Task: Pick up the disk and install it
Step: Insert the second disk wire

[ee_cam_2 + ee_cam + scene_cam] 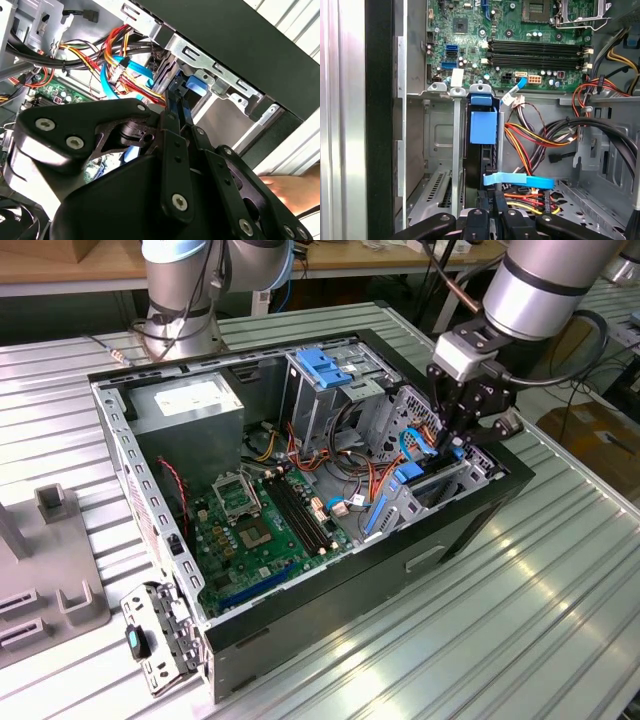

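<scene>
Gripping flat blue-framed disk (483, 145), claw (490, 212)

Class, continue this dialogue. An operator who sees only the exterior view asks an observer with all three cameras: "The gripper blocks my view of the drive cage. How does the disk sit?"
Observer: In the first wrist view the disk stands on edge in a cage slot, straight ahead of the gripper.
Operator: Is anything near it?
Observer: A flat blue cable crosses by the disk's near end, above red and yellow wires.
Operator: Is anyone close?
Observer: In the second wrist view a person's hand is just outside the black case wall.
</scene>
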Tool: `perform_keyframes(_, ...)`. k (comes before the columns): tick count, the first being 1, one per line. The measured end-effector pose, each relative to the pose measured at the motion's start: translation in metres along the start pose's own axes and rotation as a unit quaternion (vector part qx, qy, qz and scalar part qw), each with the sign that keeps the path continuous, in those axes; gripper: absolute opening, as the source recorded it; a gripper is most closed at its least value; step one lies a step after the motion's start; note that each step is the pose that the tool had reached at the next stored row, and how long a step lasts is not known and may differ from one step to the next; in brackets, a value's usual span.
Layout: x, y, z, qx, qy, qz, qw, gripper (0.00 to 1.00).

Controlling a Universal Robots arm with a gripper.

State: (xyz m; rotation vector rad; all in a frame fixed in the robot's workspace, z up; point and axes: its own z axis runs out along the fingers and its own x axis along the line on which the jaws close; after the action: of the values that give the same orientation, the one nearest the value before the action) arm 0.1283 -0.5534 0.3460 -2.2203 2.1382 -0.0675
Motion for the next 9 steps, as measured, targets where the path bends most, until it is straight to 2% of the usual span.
perform_keyframes(6,0.0000,0.0004,0.0030,0.0000,-0.0001,0.000,1.00000,0.16)
perform_keyframes(9,0.0001,0.0008,0.0066,-0.0005,0.0002,0.000,1.00000,0.16)
